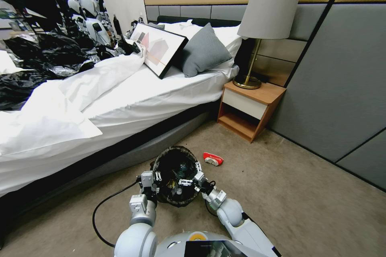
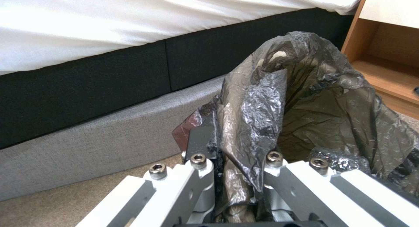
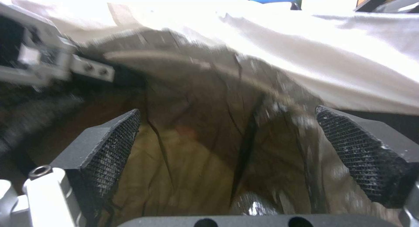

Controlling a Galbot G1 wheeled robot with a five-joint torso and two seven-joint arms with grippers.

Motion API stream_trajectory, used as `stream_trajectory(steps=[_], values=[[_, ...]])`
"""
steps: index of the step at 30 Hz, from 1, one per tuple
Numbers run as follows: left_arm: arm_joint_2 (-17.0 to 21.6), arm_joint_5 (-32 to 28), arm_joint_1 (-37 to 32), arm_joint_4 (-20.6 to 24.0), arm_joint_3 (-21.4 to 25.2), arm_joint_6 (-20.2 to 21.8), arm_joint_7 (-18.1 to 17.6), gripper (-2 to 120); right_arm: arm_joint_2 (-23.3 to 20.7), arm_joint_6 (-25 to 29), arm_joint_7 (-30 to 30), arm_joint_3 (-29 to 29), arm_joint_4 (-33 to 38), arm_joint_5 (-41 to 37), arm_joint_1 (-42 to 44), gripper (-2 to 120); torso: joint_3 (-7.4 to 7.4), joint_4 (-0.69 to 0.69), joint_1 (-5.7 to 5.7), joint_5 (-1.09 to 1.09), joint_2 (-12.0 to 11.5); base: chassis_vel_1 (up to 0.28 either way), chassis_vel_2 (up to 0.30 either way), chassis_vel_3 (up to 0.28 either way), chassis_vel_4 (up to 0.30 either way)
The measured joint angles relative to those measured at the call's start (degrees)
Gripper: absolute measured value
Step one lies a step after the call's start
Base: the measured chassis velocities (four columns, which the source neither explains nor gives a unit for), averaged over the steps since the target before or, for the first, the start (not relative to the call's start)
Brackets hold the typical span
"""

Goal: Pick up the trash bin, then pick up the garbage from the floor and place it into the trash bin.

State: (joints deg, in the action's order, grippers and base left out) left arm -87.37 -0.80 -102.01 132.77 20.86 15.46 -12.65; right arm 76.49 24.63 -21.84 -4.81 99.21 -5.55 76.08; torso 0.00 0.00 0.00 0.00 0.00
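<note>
left end effector [image 2: 238, 174] clamped on trash bin [image 1: 175, 176] rim | right end effector [image 3: 227, 155] wide open, empty, over bin | risk: liner slips, bin drops; red wrapper [image 1: 212, 159] still on floor

My head camera looks forward and down from above my shoulders, taking in the floor, the bed [image 1: 120, 100] on my left and the nightstand [image 1: 247, 106] ahead. My left wrist camera sits low and very near the trash bin [image 2: 314, 102], facing the bed's base [image 2: 109, 132]. My right wrist camera looks straight into the bin's mouth between my own pads [image 3: 111, 148], with the bedsheet [image 3: 305, 47] beyond. All three views share the bin.
</note>
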Motion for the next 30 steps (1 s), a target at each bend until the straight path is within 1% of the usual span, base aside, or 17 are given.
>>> stream_trajectory(steps=[1, 3, 4, 7, 8, 9, 11, 12, 15, 16, 18, 20, 21, 24, 25, 28, 30], values=[[0.01, 0.02, -0.04, 0.0, 0.0, 0.0, 0.0, 6, -0.1, -0.08, 0.1, 0.06, 0.72, 0.1, 0.24, 100, 0.0, 0.0, 0.0, 0.0, 0.0, 0.0, 0.0, 0.0, 0.0], [0.03, 0.09, -0.12, -0.02, 0.0, 0.0, 0.0, 6, -0.19, -0.21, 2.17, 0.3, 2.99, 0.62, 0.97, 100, 0.0, 0.0, 0.0, 0.0, 0.0, 0.0, 0.0, 0.0, 0.0], [0.03, 0.09, -0.12, -0.02, 0.0, 0.0, 0.0, 6, -0.19, -0.21, 2.17, 0.3, 2.99, 0.62, 0.97, 100, 0.0, 0.0, 0.0, 0.0, 0.0, 0.0, 0.0, 0.0, 0.0], [0.04, 0.11, -0.11, -0.09, 0.06, 0.0, 0.0, 6, -0.28, -0.47, 6.73, 0.72, 7.58, 1.16, 2.32, 100, 0.0, 0.0, 0.0, 0.0, 0.0, 0.0, 0.0, 0.0, 0.0], [0.04, 0.11, -0.11, -0.09, 0.06, 0.0, 0.0, 6, -0.28, -0.47, 6.73, 0.72, 7.58, 1.16, 2.32, 100, 0.0, 0.0, 0.0, 0.0, 0.0, 0.0, 0.0, 0.0, 0.0], [0.06, 0.11, -0.09, -0.24, 0.18, 0.0, 0.0, 6, -0.08, -0.76, 9.82, 0.71, 10.18, 1.38, 3.02, 100, 0.0, -0.01, 0.0, 0.0, 0.0, 0.0, 0.0, 0.0, 0.0], [0.11, 0.09, -0.1, -0.3, 0.39, 0.0, 0.0, 6, 0.37, -1.25, 13.57, -0.46, 14.55, 1.58, 3.93, 100, 0.0, 0.0, 0.0, 0.0, 0.0, 0.0, 0.0, 0.0, 0.0], [0.11, 0.09, -0.1, -0.3, 0.39, 0.0, 0.0, 6, 0.37, -1.25, 13.57, -0.46, 14.55, 1.58, 3.93, 100, 0.0, 0.0, 0.0, 0.0, 0.0, 0.0, 0.0, 0.0, 0.0], [0.19, -0.07, -0.11, -0.22, 1.01, 0.0, 0.0, 6, 0.66, -1.3, 16.81, -3.74, 19.81, 2.08, 5.5, 100, 0.0, 0.0, 0.0, 0.0, 0.0, 0.0, 0.0, 0.0, 0.0], [0.19, -0.07, -0.11, -0.22, 1.01, 0.0, 0.0, 6, 0.66, -1.3, 16.81, -3.74, 19.81, 2.08, 5.5, 100, 0.0, 0.0, 0.0, 0.0, 0.0, 0.0, 0.0, 0.0, 0.0], [0.23, -0.3, -0.08, -0.07, 1.47, 0.0, 0.01, 6, 1.03, -0.87, 18.86, -6.37, 22.15, 2.12, 7.28, 100, 0.0, 0.0, 0.0, 0.0, 0.0, 0.0, 0.0, 0.0, 0.0], [0.22, -0.54, 0.06, -0.05, 1.78, 0.0, 0.01, 6, 1.93, 0.66, 20.11, -9.49, 22.91, 2.12, 9.16, 100, 0.0, -0.01, 0.0, 0.0, 0.0, 0.0, 0.0, 0.0, 0.0], [0.22, -0.54, 0.06, -0.05, 1.78, 0.0, 0.01, 6, 1.93, 0.66, 20.11, -9.49, 22.91, 2.12, 9.16, 100, 0.0, -0.01, 0.0, 0.0, 0.0, 0.0, 0.0, 0.0, 0.0], [0.22, -0.69, 0.18, -0.13, 1.98, 0.0, 0.02, 6, 3.39, 3.16, 20.63, -13.93, 22.34, 2.0, 11.55, 100, 0.0, 0.0, 0.0, 0.0, 0.0, 0.0, 0.0, 0.0, 0.0], [0.22, -0.69, 0.18, -0.13, 1.98, 0.0, 0.02, 6, 3.39, 3.16, 20.63, -13.93, 22.34, 2.0, 11.55, 100, 0.0, 0.0, 0.0, 0.0, 0.0, 0.0, 0.0, 0.0, 0.0], [0.22, -0.81, 0.18, -0.15, 2.2, -0.01, 0.02, 6, 4.86, 5.4, 20.61, -17.17, 20.65, 1.73, 13.03, 100, 0.0, -0.01, 0.0, 0.0, 0.0, 0.0, 0.0, 0.0, 0.0], [0.23, -0.84, 0.18, -0.15, 2.32, -0.02, 0.02, 6, 5.32, 6.18, 20.59, -18.0, 19.94, 1.57, 13.4, 100, 0.0, 0.0, 0.0, 0.0, 0.0, 0.0, 0.0, 0.0, 0.0]])
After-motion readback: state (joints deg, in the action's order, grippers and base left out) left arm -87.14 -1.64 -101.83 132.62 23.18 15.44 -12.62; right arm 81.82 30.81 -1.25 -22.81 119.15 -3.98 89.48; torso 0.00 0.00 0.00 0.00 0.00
